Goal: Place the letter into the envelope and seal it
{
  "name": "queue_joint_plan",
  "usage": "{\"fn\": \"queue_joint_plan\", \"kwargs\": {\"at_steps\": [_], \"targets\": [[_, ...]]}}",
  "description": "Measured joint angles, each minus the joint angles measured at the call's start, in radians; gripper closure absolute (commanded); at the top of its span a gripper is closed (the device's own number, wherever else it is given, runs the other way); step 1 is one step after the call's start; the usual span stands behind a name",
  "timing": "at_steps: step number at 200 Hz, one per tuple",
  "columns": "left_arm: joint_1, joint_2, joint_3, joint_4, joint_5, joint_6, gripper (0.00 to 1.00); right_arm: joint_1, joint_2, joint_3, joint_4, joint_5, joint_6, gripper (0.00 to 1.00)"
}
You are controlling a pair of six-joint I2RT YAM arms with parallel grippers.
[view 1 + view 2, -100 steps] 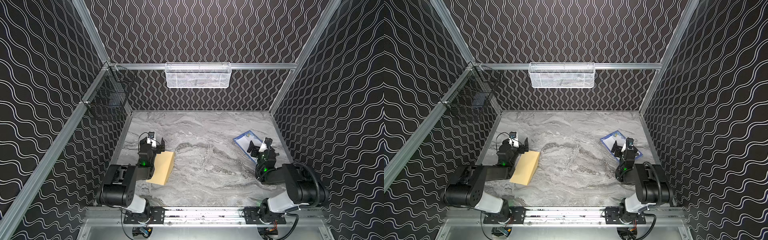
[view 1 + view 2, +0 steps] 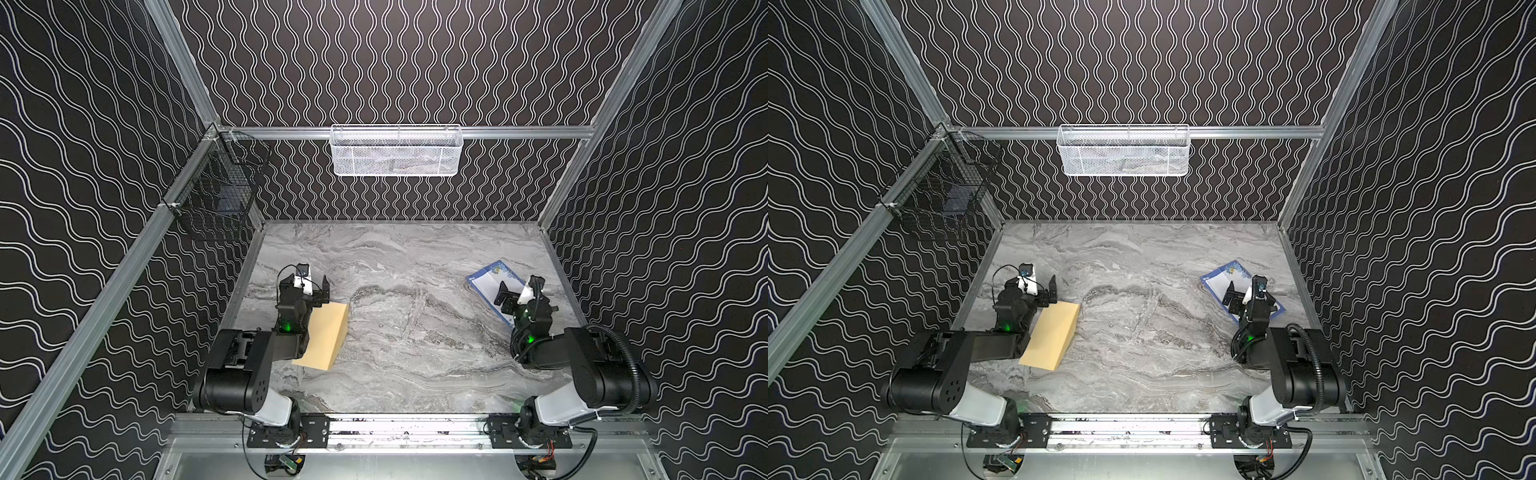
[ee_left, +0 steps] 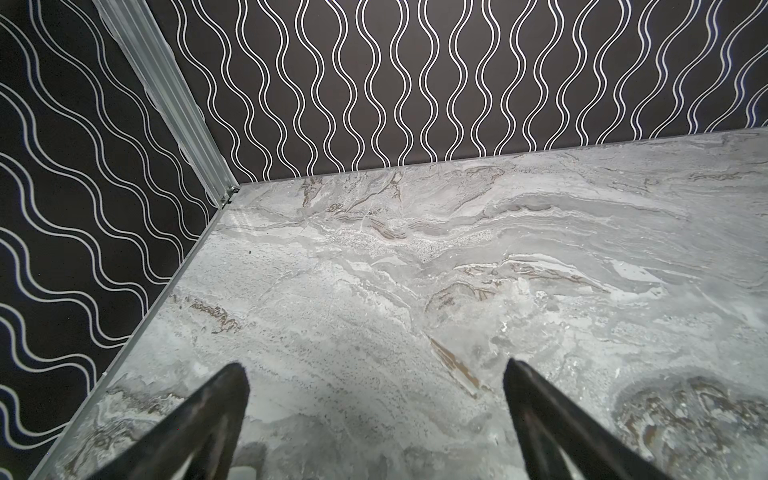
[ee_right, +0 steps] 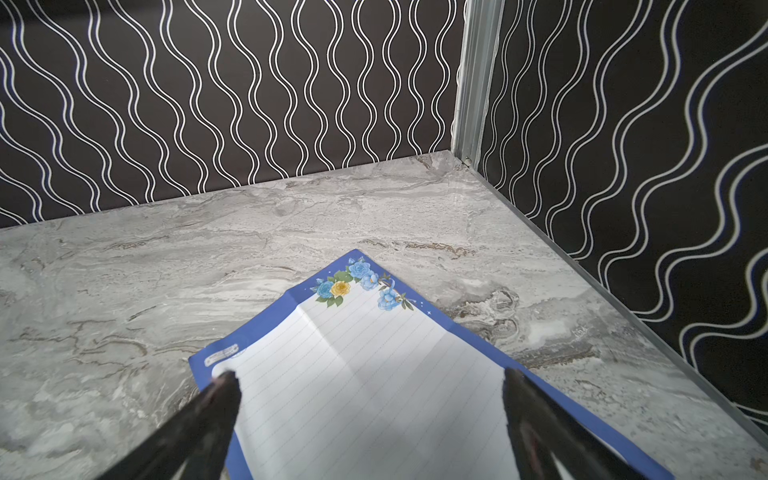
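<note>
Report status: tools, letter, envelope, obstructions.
Left tool open, empty, over table. Right tool open over letter, lined face up. Envelope flat near left tool, letter not inside. Nothing lying between them.

Matt tan paper envelope (image 2: 326, 340); creased lined paper letter (image 4: 353, 374); smooth marble-look table (image 2: 415, 374).

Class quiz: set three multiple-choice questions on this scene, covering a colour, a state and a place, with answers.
1. What colour borders the letter? A red; B blue; C green.
2. How is the right claw? A shut on the letter; B shut, empty; C open over the letter.
3. Where is the envelope? A on the letter; B left on the table; C in the right claw.
Answers: 1 B, the right wrist view shows a blue floral edge; 2 C, its jaws stand wide apart above the sheet; 3 B, both top views show it flat at the left.
</note>
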Motion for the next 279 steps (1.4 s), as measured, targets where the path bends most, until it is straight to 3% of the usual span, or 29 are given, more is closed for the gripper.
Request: {"fn": "queue_joint_plan", "kwargs": {"at_steps": [111,134,167,187,210,245,279], "targets": [[0.006,-0.017,0.003,-0.023,0.016,0.001,0.01,0.005,-0.041,0.002,-0.031,0.024,0.000,0.01],[-0.018,-0.142,0.061,-0.179,0.003,0.005,0.01,0.015,-0.222,0.110,-0.259,0.100,0.021,0.01],[-0.044,-0.328,0.282,-0.504,-0.050,-0.105,0.01,0.013,-0.369,0.499,-0.805,0.167,0.183,0.01],[-0.047,-0.393,0.448,-0.727,0.037,-0.252,0.01,0.011,-0.378,0.685,-1.117,0.066,0.273,0.01],[-0.056,-0.409,0.615,-0.960,0.196,-0.404,0.01,0.013,-0.380,0.843,-1.415,-0.130,0.355,0.01],[-0.141,-0.405,0.805,-1.344,0.363,-0.477,0.01,0.016,-0.478,0.818,-1.704,-0.389,0.421,0.01],[-0.180,-0.500,0.868,-1.579,0.408,-0.443,0.01,0.015,-0.675,0.661,-1.828,-0.439,0.483,0.01]]}}
